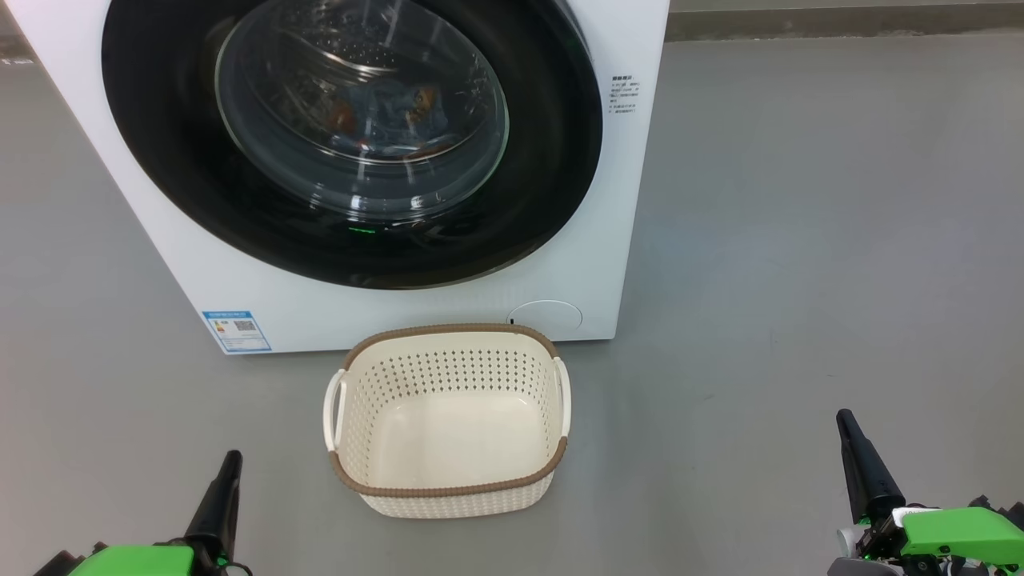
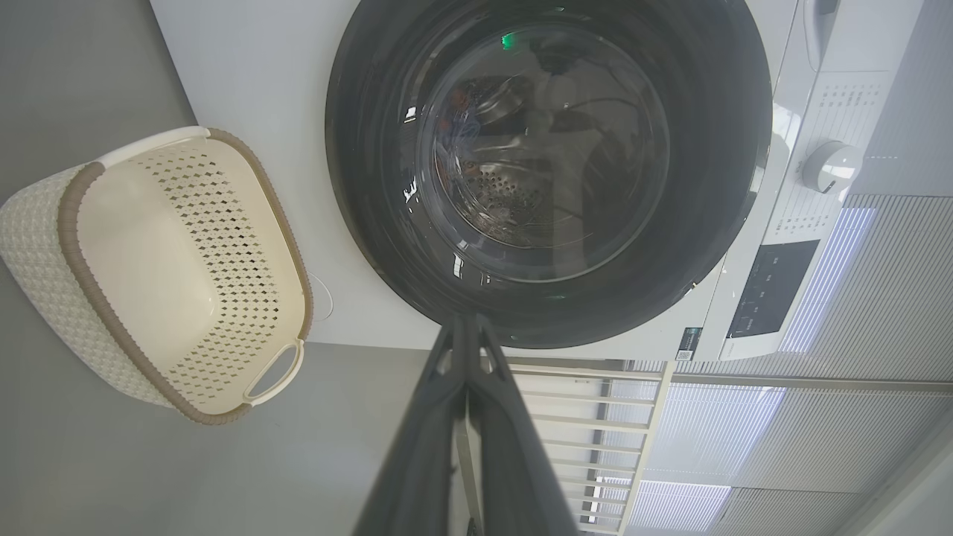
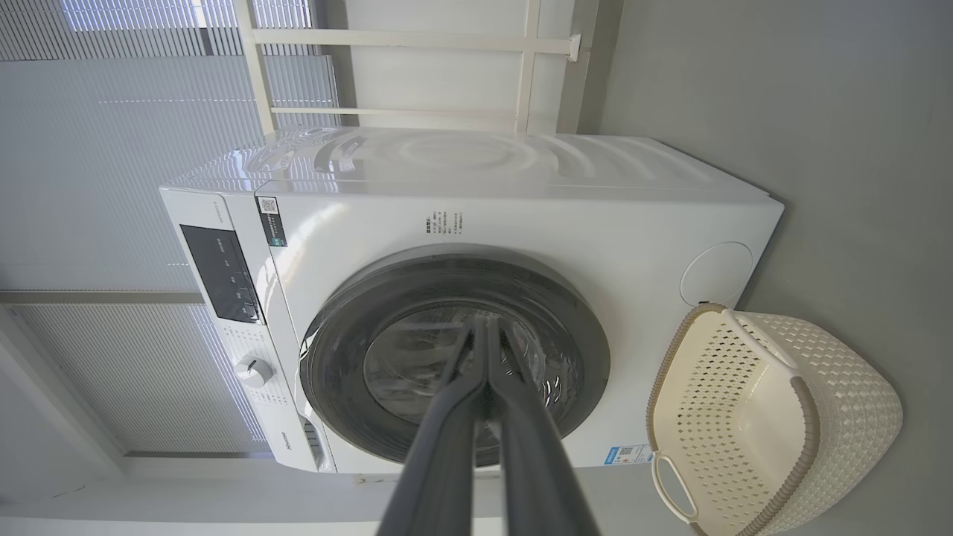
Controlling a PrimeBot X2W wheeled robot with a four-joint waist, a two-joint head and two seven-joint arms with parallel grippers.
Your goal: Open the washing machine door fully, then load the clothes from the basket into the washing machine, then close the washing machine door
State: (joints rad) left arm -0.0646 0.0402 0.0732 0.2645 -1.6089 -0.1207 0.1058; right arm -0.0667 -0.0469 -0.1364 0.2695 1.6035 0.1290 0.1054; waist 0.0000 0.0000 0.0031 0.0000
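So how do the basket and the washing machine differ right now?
The basket is empty, its cream bottom bare; the washing machine holds the clothes, seen through the glass of the door. The basket is open at the top; the washing machine is closed, that door shut flush. The basket is small and low; the washing machine is far bigger. Both are pale and stand on the grey floor.

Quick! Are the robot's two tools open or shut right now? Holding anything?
The left tool: shut, holding nothing.
The right tool: shut, holding nothing.
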